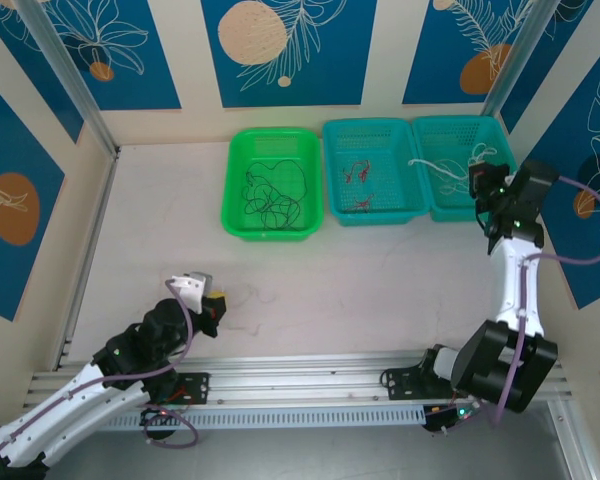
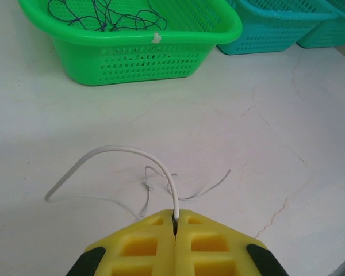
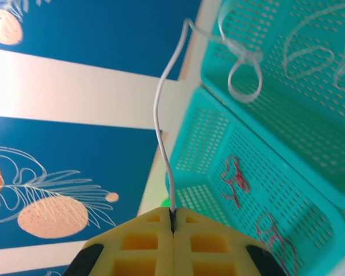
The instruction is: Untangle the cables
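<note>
Mostly pale cracked table (image 1: 380, 285), blue walls (image 1: 130, 55); left gripper (image 2: 175, 221), right gripper (image 3: 172, 219) each pinching white cable (image 2: 126, 150), possibly separate.

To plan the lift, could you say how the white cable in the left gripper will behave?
Probably springy yet limp: the white cable arches from the shut left gripper, thinner strands curling on the table. Likely light, given its thinness.

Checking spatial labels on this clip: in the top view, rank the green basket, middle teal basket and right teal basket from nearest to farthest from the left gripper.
1. Green basket, ahead and slightly right of the left gripper.
2. Middle teal basket, farther right along the back row.
3. Right teal basket, at the row's far right end.
</note>
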Controlling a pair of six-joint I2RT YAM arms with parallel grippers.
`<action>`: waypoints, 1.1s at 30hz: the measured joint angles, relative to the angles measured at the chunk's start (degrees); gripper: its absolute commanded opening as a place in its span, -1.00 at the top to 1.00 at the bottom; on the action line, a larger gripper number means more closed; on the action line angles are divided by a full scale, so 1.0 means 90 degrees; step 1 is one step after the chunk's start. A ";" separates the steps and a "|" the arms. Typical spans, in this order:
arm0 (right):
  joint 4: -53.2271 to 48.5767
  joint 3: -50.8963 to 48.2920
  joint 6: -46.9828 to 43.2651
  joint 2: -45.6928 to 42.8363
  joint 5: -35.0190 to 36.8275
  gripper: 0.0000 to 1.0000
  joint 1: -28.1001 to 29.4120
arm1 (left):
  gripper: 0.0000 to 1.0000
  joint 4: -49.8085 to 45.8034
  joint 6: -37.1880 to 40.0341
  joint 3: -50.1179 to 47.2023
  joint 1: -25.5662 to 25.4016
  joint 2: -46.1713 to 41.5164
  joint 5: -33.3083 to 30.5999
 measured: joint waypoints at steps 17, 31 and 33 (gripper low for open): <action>-0.0877 0.2742 -0.0165 0.3837 0.0510 -0.29 -0.0180 | 1.00 0.0860 0.0318 -0.0146 0.0000 -0.0148 0.1309; -0.0231 -0.0500 -0.0879 0.0192 -0.0551 -0.28 0.0661 | 1.00 0.1744 0.0396 -0.0143 0.0005 0.0520 0.1865; -0.0182 -0.1151 -0.1433 -0.0804 -0.0714 -0.28 0.1197 | 1.00 0.1826 0.0437 -0.0080 0.0005 0.0743 0.1996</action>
